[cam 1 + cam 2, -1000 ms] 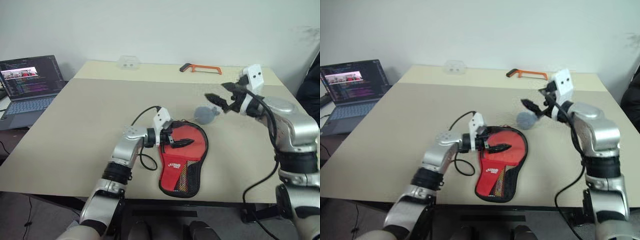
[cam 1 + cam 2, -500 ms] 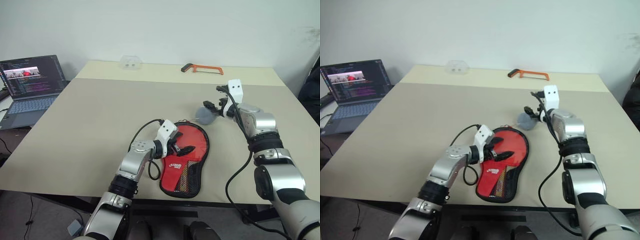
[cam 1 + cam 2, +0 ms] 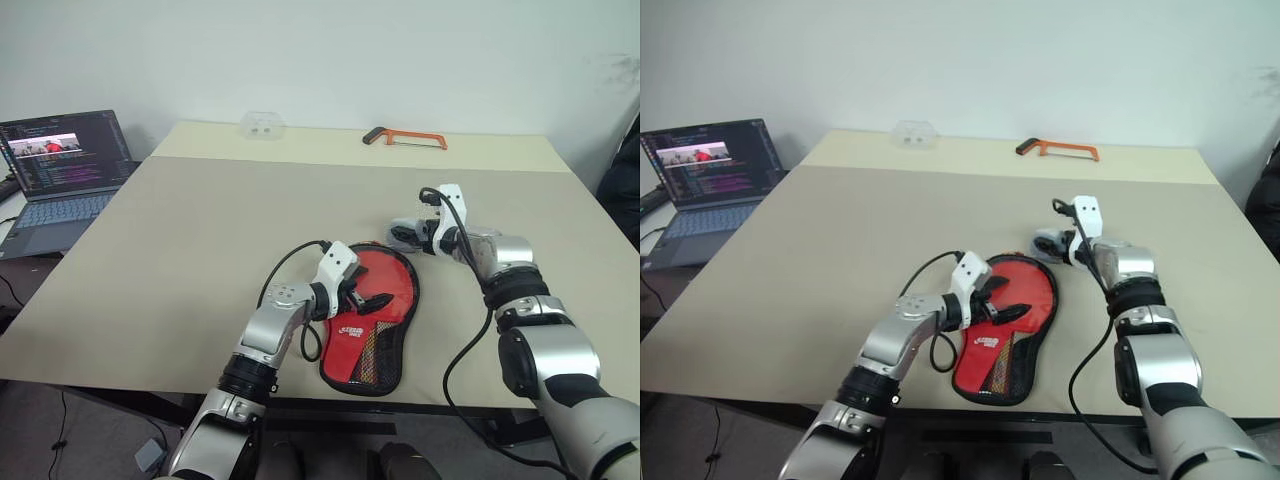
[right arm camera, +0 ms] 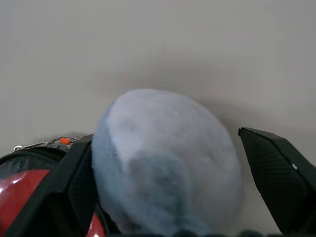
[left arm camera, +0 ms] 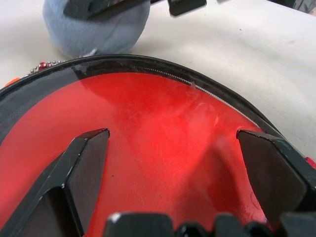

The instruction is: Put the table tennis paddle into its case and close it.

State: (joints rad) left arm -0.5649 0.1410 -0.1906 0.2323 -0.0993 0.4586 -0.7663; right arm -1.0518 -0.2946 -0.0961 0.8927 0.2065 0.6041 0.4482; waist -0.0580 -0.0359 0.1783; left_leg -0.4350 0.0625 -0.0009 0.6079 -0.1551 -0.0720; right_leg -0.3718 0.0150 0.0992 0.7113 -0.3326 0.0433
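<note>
1. the case (image 3: 368, 325) lies flat near the front edge of the beige surface (image 3: 180, 250), red side up, with its mesh pocket and white logo toward the narrow end that points at the robot.
2. the left pincer (image 3: 367, 296) hangs over the round red part of the case, its 2 black fingers (image 5: 81, 170) spread wide with only red fabric between them; it has hold of nothing.
3. in the left wrist view a zip line runs along the black trim at the round end of the case.
4. a small grey plush ball sits on the surface just beyond the round end of the case, with a bead chain (image 4: 47, 143) between the 2.
5. the right pincer (image 3: 403, 233) is at the ball, its fingers (image 4: 279, 173) standing wide on either side of it; whether they touch it i cannot tell.
6. the paddle's red face or wooden handle cannot be made out anywhere, so i cannot tell where it is.
7. an orange hacksaw (image 3: 404, 137) lies at the far edge of the surface, well apart from the case.
8. a small clear container (image 3: 259, 124) sits at the far edge too, left of the hacksaw.
9. an open laptop (image 3: 58, 170) stands off the surface's left side.
</note>
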